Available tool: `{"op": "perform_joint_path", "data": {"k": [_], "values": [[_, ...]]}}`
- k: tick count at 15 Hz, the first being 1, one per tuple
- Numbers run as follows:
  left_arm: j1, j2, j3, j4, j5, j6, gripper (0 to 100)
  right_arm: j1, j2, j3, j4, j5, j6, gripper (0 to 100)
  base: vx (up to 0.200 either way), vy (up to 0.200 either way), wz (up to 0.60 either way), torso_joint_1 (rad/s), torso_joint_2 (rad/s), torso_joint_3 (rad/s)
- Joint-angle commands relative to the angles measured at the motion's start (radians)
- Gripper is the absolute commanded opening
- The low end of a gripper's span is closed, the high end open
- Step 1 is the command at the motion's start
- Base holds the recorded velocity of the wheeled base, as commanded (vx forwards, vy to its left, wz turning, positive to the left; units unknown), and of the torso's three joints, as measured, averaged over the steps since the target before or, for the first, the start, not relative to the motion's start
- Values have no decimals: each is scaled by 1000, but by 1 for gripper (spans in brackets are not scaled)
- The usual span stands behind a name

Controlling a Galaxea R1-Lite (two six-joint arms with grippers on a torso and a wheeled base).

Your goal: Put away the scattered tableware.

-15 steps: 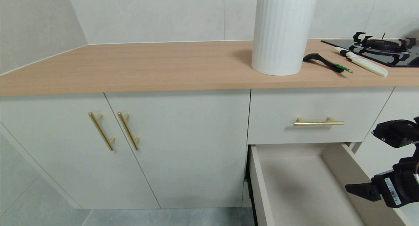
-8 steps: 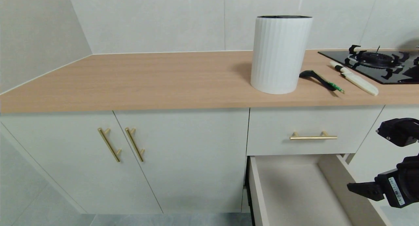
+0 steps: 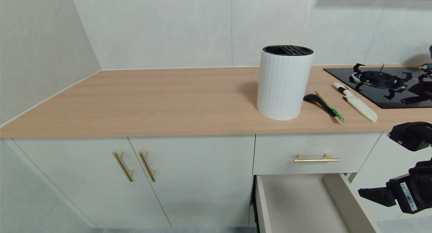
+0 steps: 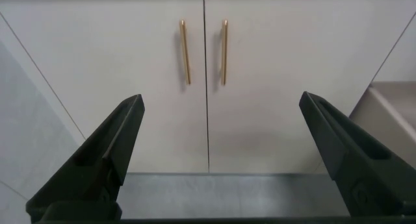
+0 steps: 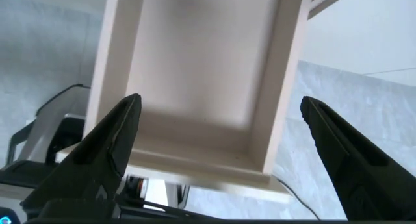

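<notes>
Wood desk [image 3: 152,101], pale tiles | ladle [image 3: 312,98], green-banded stick [image 3: 332,109], knife [image 3: 357,104] lie right of white holder [image 3: 283,87] | drawer [image 3: 337,196] below stands open | right pincer [image 3: 374,163] wide beside drawer, left pincer [image 4: 220,102] wide facing cupboard doors [image 4: 260,120], both carrying nothing | I judge nothing stowed yet

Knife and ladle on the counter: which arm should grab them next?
Probably the right. The right gripper hangs open beside the open drawer, below the counter end where the ladle and knife lie. The left gripper faces the cabinet doors, farther off.
</notes>
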Motion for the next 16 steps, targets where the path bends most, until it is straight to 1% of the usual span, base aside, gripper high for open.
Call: {"op": "perform_joint_path", "data": {"k": [1, 4, 6, 8, 9, 10, 11, 12, 14, 15, 16], "values": [[0, 1, 0, 0, 1, 0, 100, 0, 3, -2, -2, 0, 0, 100, 0, 0, 0, 188, -486, -281], [0, 1, 0, 0, 1, 0, 100, 0, 2, 4, -55, 6, 0, 100, 0, 0, 0, 165, -390, -227], [0, 1, 0, 0, 1, 0, 100, 0, 29, -34, -140, 4, 9, 100, 0, 0, 0, 41, -102, -68], [0, 1, 0, 0, 1, 0, 100, -45, 111, -154, -132, 4, 11, 100, 0, 0, 0, 0, 0, 0], [0, 1, 0, 0, 1, 0, 100, -74, 193, -240, -103, 4, 12, 100, 0, 0, 0, 0, 0, 0], [0, 1, 0, 0, 1, 0, 100, -97, 324, -396, -51, 4, 49, 100, 0, 0, 0, 0, 0, 0], [0, 1, 0, 0, 1, 0, 100, -98, 404, -496, -6, -2, 110, 100, 0, 0, 0, 0, 0, 0], [0, 1, 0, 0, 1, 0, 100, -98, 453, -551, 21, -9, 169, 100, 0, 0, 0, 0, 0, 0], [0, 1, 0, 0, 1, 0, 100, -103, 502, -563, 14, -20, 204, 100, 0, 0, 0, 0, 0, 0], [0, 1, 0, 0, 1, 0, 100, -127, 520, -562, 14, -49, 202, 100, 0, 0, 0, 0, 0, 0], [0, 1, 0, 0, 1, 0, 100, -135, 537, -565, 9, -55, 202, 100, 0, 0, 0, 0, 0, 0]]}}
